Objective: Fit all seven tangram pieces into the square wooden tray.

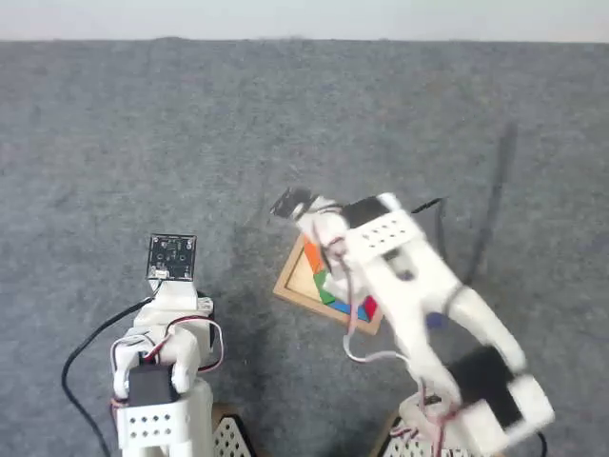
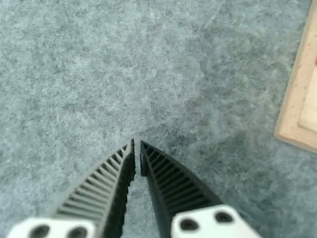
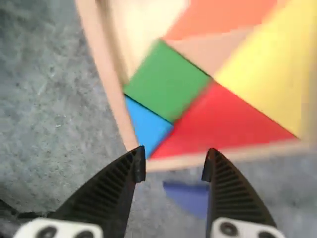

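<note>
The square wooden tray [image 1: 290,286] lies on the grey carpet at centre right, with the right arm [image 1: 390,257] over it. Inside the tray [image 3: 101,64] lie a green square [image 3: 166,84], a blue triangle [image 3: 146,126], a red triangle [image 3: 223,124], a yellow triangle [image 3: 267,69], an orange piece [image 3: 223,15] and a tan piece [image 3: 210,49]. My right gripper [image 3: 176,157] hangs open over the tray's near rim. A blurred dark blue piece [image 3: 188,196] lies on the carpet just outside that rim, between the fingers. My left gripper [image 2: 137,145] is shut and empty above bare carpet, beside a tray corner [image 2: 297,119].
The left arm [image 1: 171,324] stands at the front left, well apart from the tray. Grey carpet covers the whole table around both arms. A black cable [image 1: 490,214] trails behind the right arm.
</note>
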`<action>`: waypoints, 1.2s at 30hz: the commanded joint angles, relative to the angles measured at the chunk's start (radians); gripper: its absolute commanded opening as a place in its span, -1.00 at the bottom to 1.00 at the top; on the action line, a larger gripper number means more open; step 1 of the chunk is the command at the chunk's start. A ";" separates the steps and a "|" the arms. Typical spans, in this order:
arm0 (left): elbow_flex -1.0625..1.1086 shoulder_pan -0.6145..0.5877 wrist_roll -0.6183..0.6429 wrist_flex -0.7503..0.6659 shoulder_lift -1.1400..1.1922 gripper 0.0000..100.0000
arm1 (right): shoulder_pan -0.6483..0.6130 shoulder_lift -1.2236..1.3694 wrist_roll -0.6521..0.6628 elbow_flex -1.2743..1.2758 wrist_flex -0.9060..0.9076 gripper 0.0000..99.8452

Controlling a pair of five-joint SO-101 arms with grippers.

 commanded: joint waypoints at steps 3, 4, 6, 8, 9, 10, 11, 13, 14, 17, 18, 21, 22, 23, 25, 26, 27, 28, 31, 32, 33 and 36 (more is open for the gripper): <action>-0.013 -0.003 0.015 0.005 -0.017 -0.96 | 0.139 -0.335 0.003 0.135 0.093 -0.58; -0.013 -0.003 0.015 0.005 -0.017 -0.96 | 0.171 -0.361 -0.008 0.172 0.094 -0.58; -0.013 -0.003 0.015 0.005 -0.017 -0.96 | 0.231 -0.374 -0.072 0.241 0.084 -0.58; -0.013 -0.003 0.015 0.005 -0.017 -0.96 | 0.285 -0.360 -0.189 0.302 0.042 -0.58; -0.013 -0.003 0.015 0.005 -0.017 -0.96 | 0.306 -0.349 -0.252 0.322 0.018 -0.58; -0.013 -0.003 0.015 0.005 -0.017 -0.96 | 0.331 -0.338 -0.311 0.330 0.001 -0.58; -0.013 -0.002 0.015 0.005 -0.017 -0.96 | 0.358 -0.328 -0.364 0.330 -0.013 -0.58; -0.013 -0.003 0.015 0.005 -0.017 -0.96 | 0.389 -0.300 -0.459 0.330 -0.050 -0.58; -0.013 -0.003 0.015 0.005 -0.017 -0.96 | 0.390 -0.282 -0.503 0.330 -0.064 -0.58; -0.013 -0.003 0.015 0.005 -0.017 -0.96 | 0.389 -0.196 -0.624 0.322 -0.094 -0.57; -0.013 -0.003 0.015 0.005 -0.017 -0.96 | 0.390 -0.157 -0.655 0.313 -0.107 -0.57; -0.013 -0.003 0.015 0.005 -0.017 -0.96 | 0.387 -0.021 -0.709 0.269 -0.130 -0.57; -0.013 -0.003 0.015 0.005 -0.017 -0.96 | 0.387 0.027 -0.717 0.242 -0.131 -0.57; -0.013 -0.003 0.015 0.005 -0.017 -0.96 | 0.395 0.071 -0.718 0.215 -0.134 -0.58; -0.013 -0.003 0.015 0.005 -0.017 -0.96 | 0.397 0.154 -0.747 0.160 -0.137 -0.58; -0.013 -0.003 0.015 0.005 -0.017 -0.96 | 0.394 0.194 -0.770 0.133 -0.142 -0.58; -0.013 -0.003 0.015 0.005 -0.017 -0.96 | 0.390 0.229 -0.795 0.110 -0.143 -0.58; -0.013 -0.003 0.015 0.005 -0.017 -0.96 | 0.389 0.260 -0.813 0.087 -0.143 -0.58; -0.013 -0.003 0.015 0.005 -0.017 -0.96 | 0.397 0.326 -0.824 0.046 -0.142 -0.58; -0.013 -0.003 0.015 0.005 -0.017 -0.96 | 0.398 0.335 -0.824 0.040 -0.142 -0.58; -0.013 -0.003 0.015 0.005 -0.017 -0.96 | 0.401 0.338 -0.822 0.038 -0.142 -0.58; -0.013 -0.003 0.015 0.005 -0.017 -0.96 | 0.403 0.338 -0.822 0.040 -0.140 -0.61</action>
